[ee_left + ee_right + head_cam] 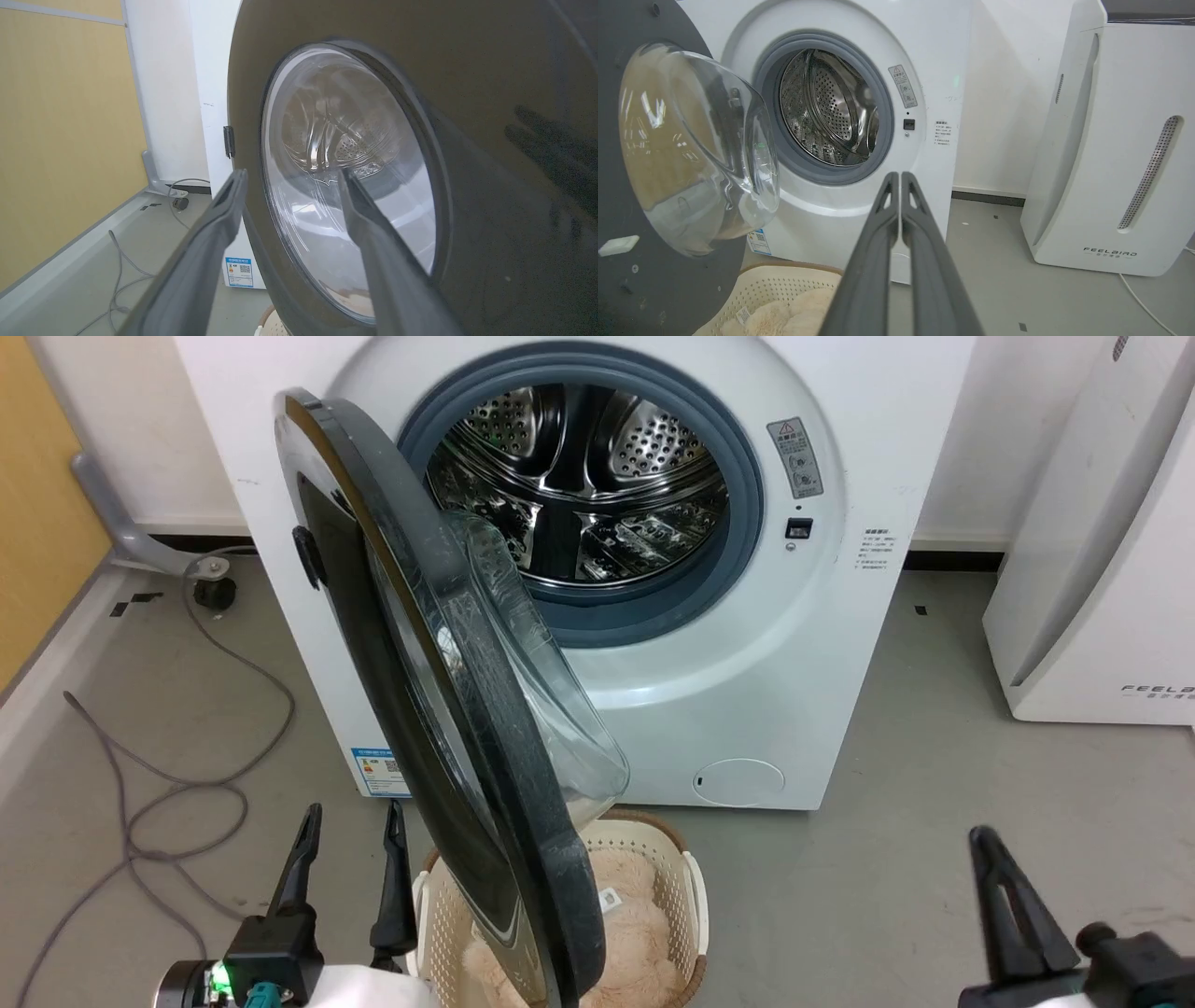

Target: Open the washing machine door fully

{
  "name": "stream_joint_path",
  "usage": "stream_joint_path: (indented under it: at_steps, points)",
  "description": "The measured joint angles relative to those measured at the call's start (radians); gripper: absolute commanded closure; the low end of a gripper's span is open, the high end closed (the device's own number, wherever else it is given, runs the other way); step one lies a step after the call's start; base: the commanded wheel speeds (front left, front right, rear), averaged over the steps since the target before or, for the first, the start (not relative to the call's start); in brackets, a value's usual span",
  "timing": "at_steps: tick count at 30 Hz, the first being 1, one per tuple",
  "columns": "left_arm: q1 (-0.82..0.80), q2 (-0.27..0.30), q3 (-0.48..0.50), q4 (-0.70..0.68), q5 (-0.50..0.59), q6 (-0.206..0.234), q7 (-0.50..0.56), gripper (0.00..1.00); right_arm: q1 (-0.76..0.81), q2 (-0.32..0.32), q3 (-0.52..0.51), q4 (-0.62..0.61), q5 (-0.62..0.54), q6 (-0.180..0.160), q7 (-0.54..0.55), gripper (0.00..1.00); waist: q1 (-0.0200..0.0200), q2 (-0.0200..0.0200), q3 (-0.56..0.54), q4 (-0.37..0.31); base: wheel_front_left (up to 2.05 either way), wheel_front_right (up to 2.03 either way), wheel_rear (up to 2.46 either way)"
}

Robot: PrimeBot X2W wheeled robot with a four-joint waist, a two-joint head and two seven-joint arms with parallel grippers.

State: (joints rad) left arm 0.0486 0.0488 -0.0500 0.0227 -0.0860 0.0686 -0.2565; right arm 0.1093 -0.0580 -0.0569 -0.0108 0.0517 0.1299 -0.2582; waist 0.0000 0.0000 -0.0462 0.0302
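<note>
The white washing machine (747, 691) stands with its steel drum (579, 485) exposed. Its door (551, 896) is swung out towards me, nearly edge-on in the head view, glass bowl facing right. My left gripper (353, 821) is open, low on the left beside the door's glossy outer face. In the left wrist view its fingers (224, 219) point at that face of the door (490, 140); I cannot tell whether they touch it. My right gripper (980, 840) is shut and empty at the lower right, well away from the door. In the right wrist view, the right gripper (900, 176) points at the machine (934, 46), with the door's matte inner face (668, 280) at left.
A cream laundry basket (686, 896) holding something fluffy and beige sits on the floor under the door. A white FEELBIRD appliance (1111, 140) stands to the right. A grey cable (187, 793) loops over the floor at left, near a yellow wall panel (37, 504).
</note>
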Motion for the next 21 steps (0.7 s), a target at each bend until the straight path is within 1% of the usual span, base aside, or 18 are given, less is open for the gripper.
stream_joint_path:
  at_steps: [1,2,12,13,14,21]
  points:
    - [0.001,0.000,-0.001,0.001,0.000,0.000,0.000,0.00,0.004,0.000,0.004,0.009,-0.003,0.000,0.000,0.75,0.0000,0.0000,0.000,0.000,0.00,0.00,0.00]
    - [0.004,0.000,0.000,0.002,-0.001,0.000,0.000,0.00,0.006,0.002,0.005,0.016,-0.007,0.000,0.000,0.00,0.0000,0.0000,-0.001,0.000,0.00,0.00,0.00]
    - [0.011,0.000,0.006,0.009,-0.008,0.012,0.000,0.00,0.006,0.002,0.010,0.039,0.009,0.000,0.000,0.00,0.0000,0.0000,0.002,0.005,0.00,0.00,0.00]
    - [0.012,0.000,0.007,0.010,-0.010,0.012,0.000,0.56,0.006,0.003,0.009,0.040,0.015,0.000,0.000,0.00,0.0000,0.0000,0.003,0.005,0.00,0.00,0.00]
    - [0.012,0.000,0.008,0.010,-0.012,0.012,0.000,1.00,0.006,0.003,0.008,0.043,0.020,0.000,0.000,0.00,0.0000,0.0000,0.003,0.006,0.00,0.00,0.00]
    - [0.009,0.000,0.035,-0.028,0.005,0.016,0.000,1.00,0.006,0.003,0.003,0.045,0.021,0.000,0.000,0.00,0.0000,0.0000,0.007,0.014,0.00,0.00,0.00]
